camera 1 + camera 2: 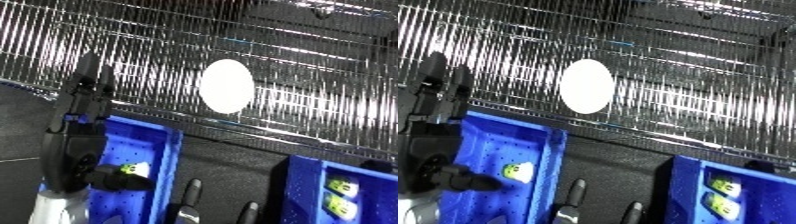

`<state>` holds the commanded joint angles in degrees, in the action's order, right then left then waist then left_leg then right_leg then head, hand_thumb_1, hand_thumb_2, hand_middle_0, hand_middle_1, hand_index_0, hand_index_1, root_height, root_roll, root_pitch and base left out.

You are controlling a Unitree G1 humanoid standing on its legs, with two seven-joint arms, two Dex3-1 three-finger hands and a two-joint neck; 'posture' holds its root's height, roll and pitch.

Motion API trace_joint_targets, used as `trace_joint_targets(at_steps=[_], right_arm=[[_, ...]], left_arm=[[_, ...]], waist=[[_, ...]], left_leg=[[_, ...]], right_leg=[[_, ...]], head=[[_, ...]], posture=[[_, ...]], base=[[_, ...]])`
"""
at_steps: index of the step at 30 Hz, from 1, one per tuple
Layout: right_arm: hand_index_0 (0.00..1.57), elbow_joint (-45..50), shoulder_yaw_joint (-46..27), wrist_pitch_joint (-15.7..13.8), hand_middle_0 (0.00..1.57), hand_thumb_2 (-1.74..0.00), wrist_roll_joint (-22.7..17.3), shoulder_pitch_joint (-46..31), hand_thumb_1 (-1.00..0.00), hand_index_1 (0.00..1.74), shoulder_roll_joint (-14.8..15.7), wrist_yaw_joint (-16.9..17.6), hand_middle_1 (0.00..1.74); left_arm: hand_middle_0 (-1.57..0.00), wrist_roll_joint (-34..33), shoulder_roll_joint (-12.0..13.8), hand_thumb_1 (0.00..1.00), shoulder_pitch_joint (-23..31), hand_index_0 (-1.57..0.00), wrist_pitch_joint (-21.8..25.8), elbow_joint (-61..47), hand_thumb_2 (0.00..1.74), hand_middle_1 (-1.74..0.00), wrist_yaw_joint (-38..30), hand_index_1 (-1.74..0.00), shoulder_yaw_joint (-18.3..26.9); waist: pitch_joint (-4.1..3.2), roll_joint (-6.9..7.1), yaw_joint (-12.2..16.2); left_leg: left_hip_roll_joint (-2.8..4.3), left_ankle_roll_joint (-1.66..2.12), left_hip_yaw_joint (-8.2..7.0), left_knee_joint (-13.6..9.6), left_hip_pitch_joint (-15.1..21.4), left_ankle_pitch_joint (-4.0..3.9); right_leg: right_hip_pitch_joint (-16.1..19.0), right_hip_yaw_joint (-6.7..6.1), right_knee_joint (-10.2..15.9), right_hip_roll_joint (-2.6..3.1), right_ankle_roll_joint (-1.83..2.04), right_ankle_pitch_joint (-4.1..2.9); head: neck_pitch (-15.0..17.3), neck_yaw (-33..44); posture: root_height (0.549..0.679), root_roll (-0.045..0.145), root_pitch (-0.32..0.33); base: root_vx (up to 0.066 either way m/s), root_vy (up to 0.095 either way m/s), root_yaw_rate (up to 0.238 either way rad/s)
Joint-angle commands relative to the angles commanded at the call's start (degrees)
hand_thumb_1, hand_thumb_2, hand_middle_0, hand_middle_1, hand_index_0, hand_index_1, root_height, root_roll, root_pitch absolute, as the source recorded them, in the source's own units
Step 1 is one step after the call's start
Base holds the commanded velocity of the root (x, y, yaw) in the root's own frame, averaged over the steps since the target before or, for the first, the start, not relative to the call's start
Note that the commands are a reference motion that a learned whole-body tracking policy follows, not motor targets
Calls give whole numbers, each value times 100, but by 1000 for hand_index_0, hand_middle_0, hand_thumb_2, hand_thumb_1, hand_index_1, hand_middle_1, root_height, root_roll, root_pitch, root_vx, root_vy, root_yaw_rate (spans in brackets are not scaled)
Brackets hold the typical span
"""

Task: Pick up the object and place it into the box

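Note:
A white oval object (226, 85) shows against the wire mesh (311, 55) at the centre of the view, and I cannot tell whether it lies on the mesh or behind it. My left hand (82, 107) stands raised at the left over a blue bin (164, 150), fingers straight and holding nothing. A small white and green item (135, 170) lies in that bin beside the thumb. Only the fingertips (192, 192) of my right hand (249, 210) show at the bottom edge, straight and holding nothing. Neither hand touches the white oval.
A second blue bin (306, 185) at the lower right holds two white and green items (342, 188). A dark strip (231, 160) runs between the two bins. The wire mesh fills the whole upper half.

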<state>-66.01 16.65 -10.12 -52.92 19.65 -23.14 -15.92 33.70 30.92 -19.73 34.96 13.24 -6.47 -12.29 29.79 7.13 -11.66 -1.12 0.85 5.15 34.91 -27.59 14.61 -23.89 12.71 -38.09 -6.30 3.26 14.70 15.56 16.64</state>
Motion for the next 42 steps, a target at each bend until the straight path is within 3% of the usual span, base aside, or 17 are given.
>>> trace_joint_targets(at_steps=[10,28,42], right_arm=[[0,74,202,49,0,0,163,232,0,0,17,-39,0],[0,548,503,53,0,0,88,443,0,0,80,217,0],[0,873,659,-12,0,0,-63,362,0,0,153,383,0]], left_arm=[[0,-720,-112,0,-708,0,-114,1012,0,0,-671,0,-336],[0,-474,-364,0,-1546,0,-344,2419,0,0,-608,0,-453],[0,-396,-408,0,-2149,0,-484,2875,0,0,-420,0,-567]], waist=[[0,102,266],[0,309,661],[0,478,914]], left_leg=[[116,-13,-131,192,-90,93],[284,-12,-247,464,-565,190],[372,7,-263,554,-793,239]], right_leg=[[-176,-167,-123,97,34,-4],[-704,-323,-260,267,92,-85],[-924,-397,-244,361,116,-130]], head=[[-299,377],[-980,616],[-1145,746]], posture=[[643,-3,65],[637,-18,116],[636,-24,147]], base=[[9,28,-143],[-1,13,-82],[-1,-5,-38]])
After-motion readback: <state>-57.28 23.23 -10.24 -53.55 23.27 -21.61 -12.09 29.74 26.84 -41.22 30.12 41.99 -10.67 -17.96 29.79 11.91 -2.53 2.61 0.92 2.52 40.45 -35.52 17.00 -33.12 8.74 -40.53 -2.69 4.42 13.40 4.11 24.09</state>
